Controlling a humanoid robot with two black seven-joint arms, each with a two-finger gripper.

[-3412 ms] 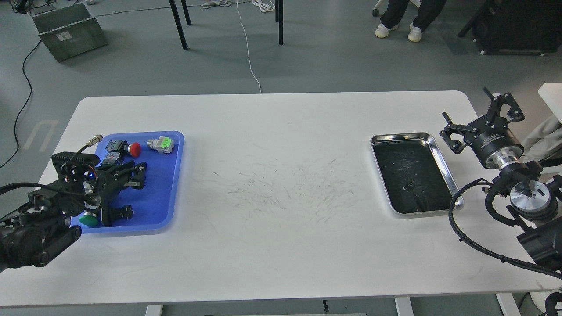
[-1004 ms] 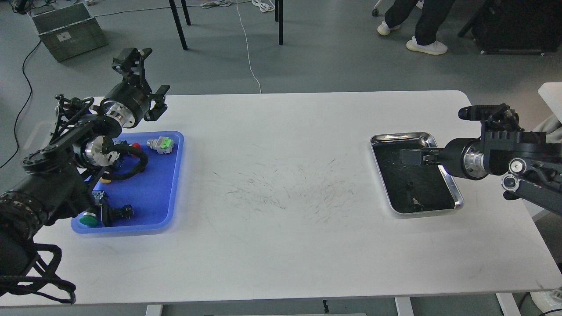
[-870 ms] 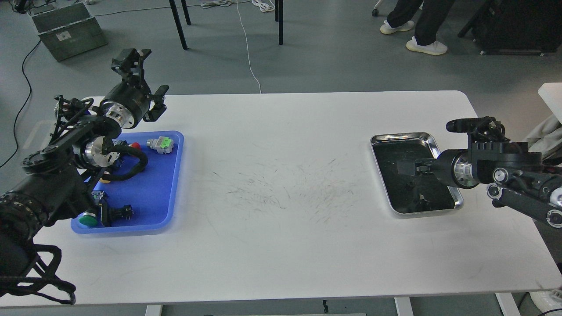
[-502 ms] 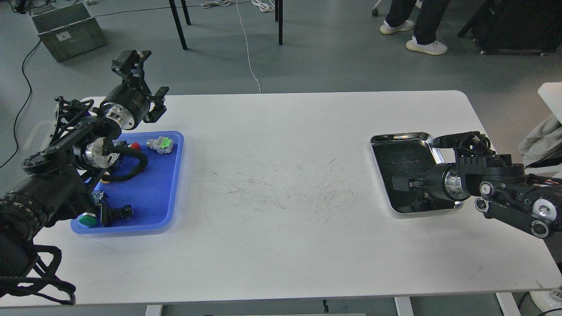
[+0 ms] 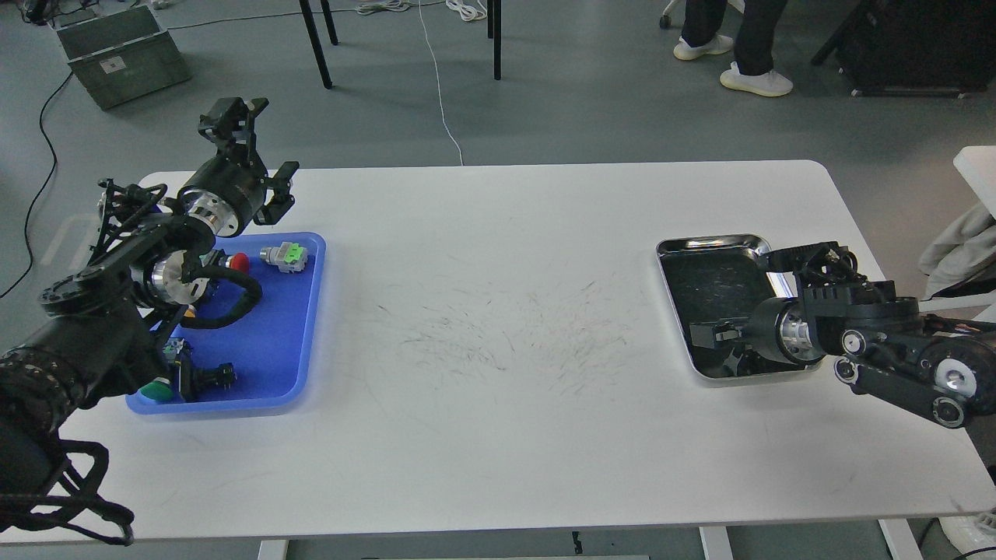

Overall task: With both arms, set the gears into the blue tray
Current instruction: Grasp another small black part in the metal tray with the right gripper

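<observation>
Here, left hand (image 5: 253,148) splayed above blue tray (image 5: 299,327) of switches (image 5: 284,256); right hand (image 5: 712,338) unreadable inside steel tray (image 5: 704,246).

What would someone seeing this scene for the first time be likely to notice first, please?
Probably the bright blue tray at the table's left, holding coloured push-button switches. Next, the shiny steel tray on the right, where the right claw reaches low over its black lining. The left claw stands raised beyond the blue tray's far end.

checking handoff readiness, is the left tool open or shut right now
Open: the left tool is raised above the blue tray's far end, its two fingers spread wide apart with nothing between them.
</observation>
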